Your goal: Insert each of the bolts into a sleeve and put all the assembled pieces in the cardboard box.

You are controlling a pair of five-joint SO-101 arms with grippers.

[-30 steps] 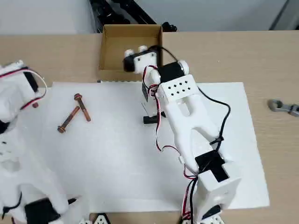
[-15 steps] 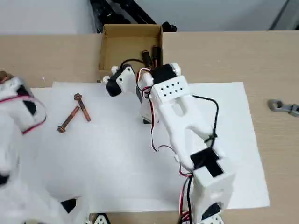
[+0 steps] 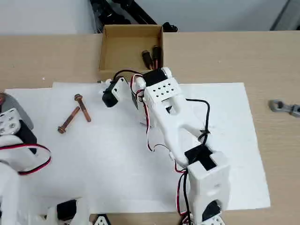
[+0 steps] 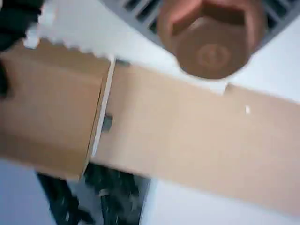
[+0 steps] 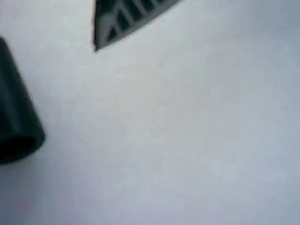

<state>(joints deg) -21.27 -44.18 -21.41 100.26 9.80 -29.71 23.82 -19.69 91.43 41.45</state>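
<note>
- The left fingers (image 4: 136,11) are closed on a copper bolt (image 4: 211,37), whose hexagonal head sits just in front of their ribbed pads.
- Past that bolt, the left wrist view shows the cardboard box (image 4: 47,117) and the wooden surface (image 4: 197,154).
- One ribbed tip of the right fingers (image 5: 126,18) hangs over the white sheet (image 5: 187,140); I cannot tell whether they are open or closed.
- A black sleeve (image 5: 16,122) lies on the sheet near that tip.
- In the high view the right arm (image 3: 178,122) stretches across the sheet, with its wrist just short of the box's front wall.
- The left arm (image 3: 14,136) stands at the sheet's left edge.
- Two loose bolts (image 3: 82,108) lie on the sheet between the arms, touching to form a shallow V.
- Two assembled pieces (image 3: 151,57) rest side by side in the box's right half.
- A small metal tool (image 3: 281,107) lies on the bare surface, well apart to the right.
</note>
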